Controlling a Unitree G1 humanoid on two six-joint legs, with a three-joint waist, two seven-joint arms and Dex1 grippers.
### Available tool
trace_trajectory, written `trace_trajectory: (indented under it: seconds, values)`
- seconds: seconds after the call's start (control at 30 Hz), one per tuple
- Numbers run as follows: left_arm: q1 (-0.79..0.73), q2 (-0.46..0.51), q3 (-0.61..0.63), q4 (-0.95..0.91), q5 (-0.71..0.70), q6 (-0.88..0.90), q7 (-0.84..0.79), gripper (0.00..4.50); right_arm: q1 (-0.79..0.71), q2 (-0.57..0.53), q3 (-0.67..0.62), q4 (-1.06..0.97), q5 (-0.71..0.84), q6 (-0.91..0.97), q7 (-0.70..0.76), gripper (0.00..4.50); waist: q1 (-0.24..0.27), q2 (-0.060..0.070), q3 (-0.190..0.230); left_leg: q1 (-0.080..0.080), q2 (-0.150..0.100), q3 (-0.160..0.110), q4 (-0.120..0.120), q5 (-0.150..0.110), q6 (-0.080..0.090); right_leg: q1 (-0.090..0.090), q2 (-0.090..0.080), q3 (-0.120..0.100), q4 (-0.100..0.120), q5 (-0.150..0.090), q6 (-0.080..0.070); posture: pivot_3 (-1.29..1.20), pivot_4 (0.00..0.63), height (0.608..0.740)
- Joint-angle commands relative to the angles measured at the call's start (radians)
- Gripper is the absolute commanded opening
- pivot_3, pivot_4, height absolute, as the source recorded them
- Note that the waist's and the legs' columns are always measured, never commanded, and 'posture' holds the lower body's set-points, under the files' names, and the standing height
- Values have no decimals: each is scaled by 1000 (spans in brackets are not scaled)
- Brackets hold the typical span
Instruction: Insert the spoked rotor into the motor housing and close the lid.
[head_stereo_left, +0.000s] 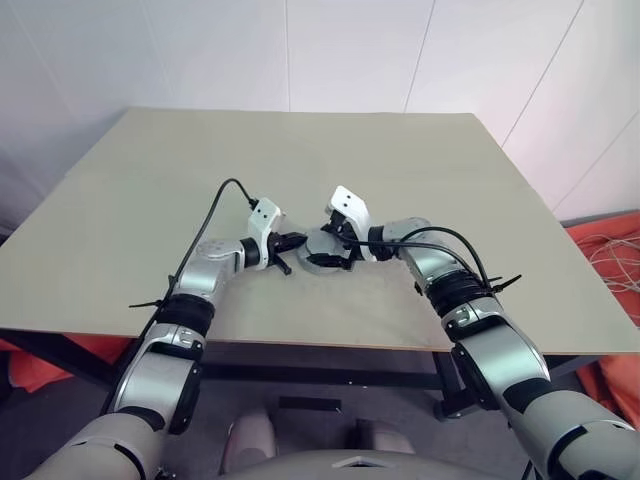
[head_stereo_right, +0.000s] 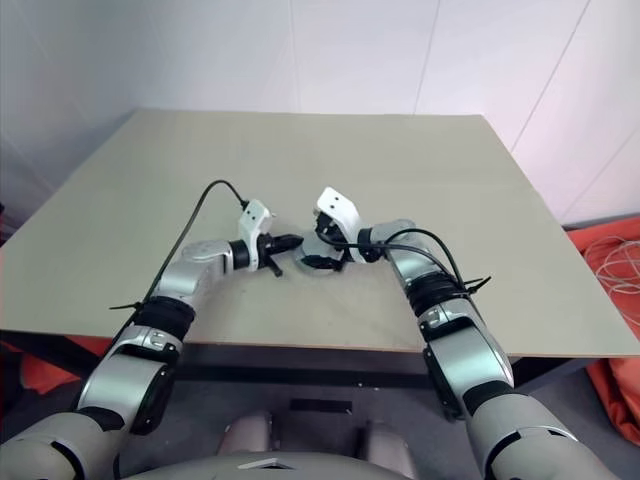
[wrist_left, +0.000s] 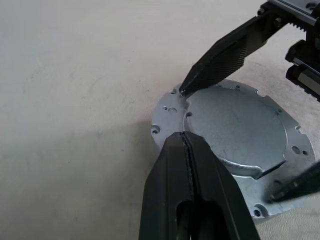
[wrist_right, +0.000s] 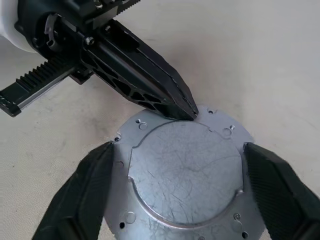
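The motor housing (wrist_right: 182, 175) lies near the table's front edge as a round silver piece. A flat silver plate covers its top, ringed by a flange with small holes. I cannot tell whether that plate is the lid. The spoked rotor is hidden. My right gripper (wrist_right: 178, 146) is open, one finger (wrist_right: 80, 195) close on each side of the housing's rim. My left gripper (wrist_left: 184, 136) is shut with nothing in it, and its joined tips rest on the flange edge from the opposite side. Both grippers meet at the housing (head_stereo_left: 325, 252) in the head views.
The beige table (head_stereo_left: 300, 150) stretches wide and bare beyond the housing, up to a white wall. Its front edge (head_stereo_left: 330, 345) runs just below my forearms. Orange material and loose pale cables (head_stereo_left: 610, 255) lie on the floor to the right.
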Motion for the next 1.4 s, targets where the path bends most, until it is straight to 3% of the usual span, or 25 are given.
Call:
trace_trajectory:
  seconds: [0.03,0.3,0.5,0.8,1.07,1.4]
  values:
    - [-5,-5,-16,18,18,19,3,0,2,-9,-4,-41,7,25,14,4485,1,0,0,0,0,0,0,0,0,0,0,0,-1,0,0,0,0,740]
    - [-11,-7,-19,14,18,30,-7,0,-29,-66,-58,-178,68,114,66,4485,5,0,0,-8,-1,0,0,-2,3,-1,0,-2,-10,1,1,0,0,740]
    - [-13,-13,-30,3,20,32,-19,0,-10,-135,-120,-315,168,305,117,4485,10,0,0,-8,-1,0,0,-4,7,0,-1,-2,-12,1,1,0,0,740]
    - [-14,-16,-43,-15,21,36,-34,0,1,-219,-295,-202,308,978,-48,4485,30,1,0,-7,-1,0,0,-3,6,1,-1,-2,-12,1,1,0,0,740]
    - [-16,-18,-48,-12,23,38,-42,0,-1,-107,-542,-104,412,1137,-224,4485,33,3,0,-7,-1,1,-1,-3,4,0,-1,-2,-11,1,1,0,0,740]
    - [-16,-14,-48,-16,24,39,-42,0,-1,3,-660,-38,462,1140,-365,4485,31,3,0,-4,-1,1,-3,-1,1,0,-1,-2,-11,1,1,0,0,740]
